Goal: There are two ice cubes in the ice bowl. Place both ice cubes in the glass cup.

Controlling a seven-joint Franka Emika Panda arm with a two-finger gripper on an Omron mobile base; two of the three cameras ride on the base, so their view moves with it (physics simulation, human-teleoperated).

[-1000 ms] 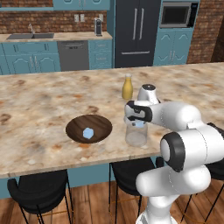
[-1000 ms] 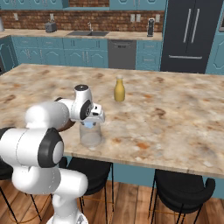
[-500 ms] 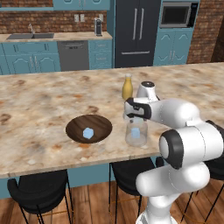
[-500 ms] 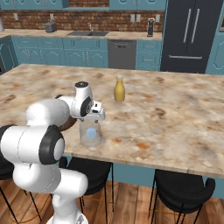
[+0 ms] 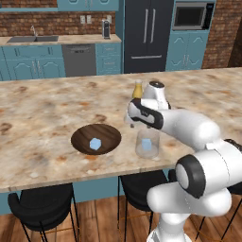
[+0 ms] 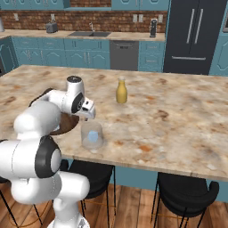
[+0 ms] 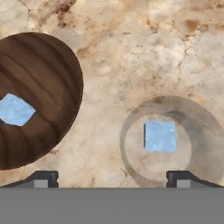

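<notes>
The glass cup [image 5: 147, 143] [image 6: 91, 135] stands on the counter just right of the ice bowl [image 5: 80, 136] [image 6: 62, 127]. One ice cube [image 5: 147, 144] [image 6: 93, 136] [image 7: 160, 136] lies at the bottom of the cup [image 7: 131, 127]. A second ice cube [image 5: 96, 143] [image 7: 16, 109] rests in the dark wooden bowl [image 7: 48, 70]. My gripper [image 5: 140, 125] [image 6: 87, 116] [image 7: 111, 177] hangs above and to the left of the cup. It is open, the fingertips [image 7: 43, 176] stand wide apart, and nothing is between them.
A yellow bottle [image 5: 137, 89] [image 6: 121, 91] with a white cap stands on the counter behind the cup, close to my hand. The marble counter's near edge runs just in front of the cup and bowl, with black stools below it.
My jaws have gone from shut to wide open over the cup, and the ice cube they held now lies at the cup's bottom. The arm rose a little.
</notes>
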